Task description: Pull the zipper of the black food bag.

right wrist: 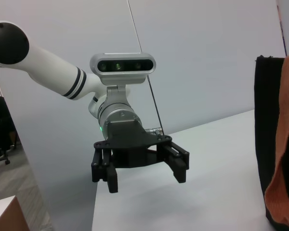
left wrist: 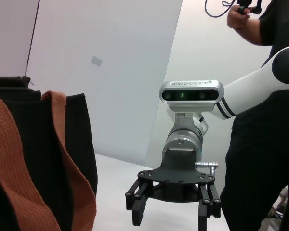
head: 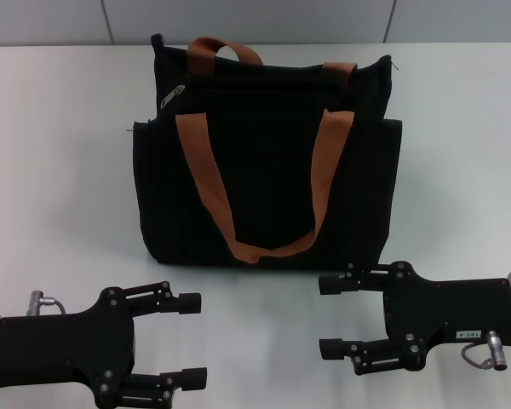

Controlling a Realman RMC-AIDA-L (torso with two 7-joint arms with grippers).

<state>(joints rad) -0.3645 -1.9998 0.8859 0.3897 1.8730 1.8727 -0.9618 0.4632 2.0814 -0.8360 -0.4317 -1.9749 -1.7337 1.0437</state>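
Note:
The black food bag [head: 268, 170] stands on the white table [head: 60, 170], with two orange-brown strap handles [head: 209, 183]. The small silver-grey zipper pull [head: 172, 95] sits near the bag's far left corner, on the top edge. My left gripper [head: 194, 339] is open and empty at the near left, in front of the bag and apart from it. My right gripper [head: 328, 316] is open and empty at the near right, just in front of the bag's near edge. The left wrist view shows the bag [left wrist: 33, 168] and the right gripper [left wrist: 171, 214]. The right wrist view shows the bag [right wrist: 267, 144] and the left gripper [right wrist: 145, 180].
A grey panelled wall [head: 255, 17] stands behind the table. A person in black [left wrist: 265, 144] stands behind my right arm in the left wrist view. Bare table lies to both sides of the bag.

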